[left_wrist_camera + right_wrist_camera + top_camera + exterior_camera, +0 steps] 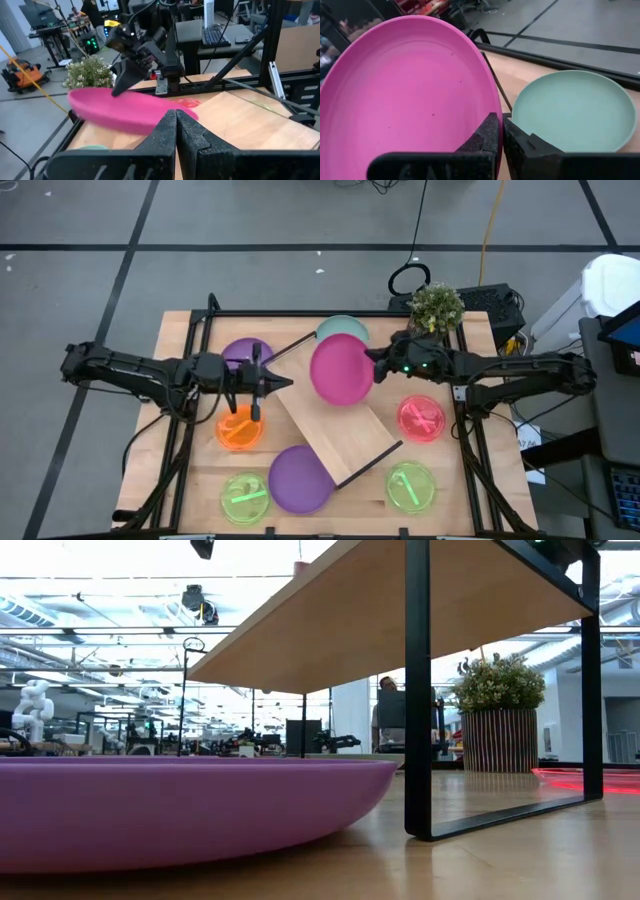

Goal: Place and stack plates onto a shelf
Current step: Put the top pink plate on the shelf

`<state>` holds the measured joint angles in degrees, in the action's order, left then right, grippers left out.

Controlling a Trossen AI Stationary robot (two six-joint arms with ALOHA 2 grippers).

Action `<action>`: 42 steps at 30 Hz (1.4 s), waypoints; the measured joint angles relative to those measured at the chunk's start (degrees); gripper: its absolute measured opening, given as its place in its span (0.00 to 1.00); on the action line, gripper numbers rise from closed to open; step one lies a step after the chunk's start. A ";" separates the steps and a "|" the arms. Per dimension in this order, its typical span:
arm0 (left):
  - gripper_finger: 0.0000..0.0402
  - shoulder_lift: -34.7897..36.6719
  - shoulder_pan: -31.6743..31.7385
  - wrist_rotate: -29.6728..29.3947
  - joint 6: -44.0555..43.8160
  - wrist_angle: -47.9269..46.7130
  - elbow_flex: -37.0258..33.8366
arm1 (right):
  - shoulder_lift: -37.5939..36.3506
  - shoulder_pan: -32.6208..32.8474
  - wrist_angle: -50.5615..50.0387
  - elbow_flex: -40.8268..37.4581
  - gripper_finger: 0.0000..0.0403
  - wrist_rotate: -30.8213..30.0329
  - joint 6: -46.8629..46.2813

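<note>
Magenta plastic, thin and rigid: the magenta plate (341,368) was up off the bench, hanging over the far end of the shelf (338,437), pinched by its rim in the right hand (501,131), fingers pressed together on the edge. It looked light and stiff but probably slick, so the rim was the only sensible place to grip, and a one-sided pinch like that could let it tip or swivel. The left hand (263,383) was pressed together on nothing I could see, poised at the shelf board's left edge, beyond and to the right of the orange plate (240,428).

The shelf board itself carried nothing yet. A teal plate (573,110) lay flat and empty on the bench just past the magenta one, toward the far edge. A purple plate (243,354) sat toward the far-left corner, another purple plate (297,478) near the front edge beside the shelf. Two green plates (246,497) sat along the front edge, a red plate (421,418) toward the right edge. The translucent small ones would likely handle even lighter.
</note>
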<state>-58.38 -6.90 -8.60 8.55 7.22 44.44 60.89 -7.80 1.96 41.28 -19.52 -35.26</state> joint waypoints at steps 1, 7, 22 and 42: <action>0.00 -0.48 0.00 0.00 0.19 1.02 0.01 | 1.34 0.10 -0.02 0.76 0.00 -0.03 0.23; 0.00 -2.12 0.00 0.02 -0.60 6.33 0.01 | 9.05 0.10 0.03 5.36 0.00 0.24 1.35; 0.00 -2.39 -0.26 0.02 -1.66 7.57 0.01 | 21.00 0.04 6.82 9.19 0.00 4.86 1.26; 0.00 -2.37 -0.74 0.07 -2.85 6.17 0.01 | 22.64 0.32 6.19 9.15 0.00 4.99 -0.18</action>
<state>-60.75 -7.64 -8.54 5.69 13.39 44.45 83.53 -7.49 8.14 50.43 -14.53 -35.44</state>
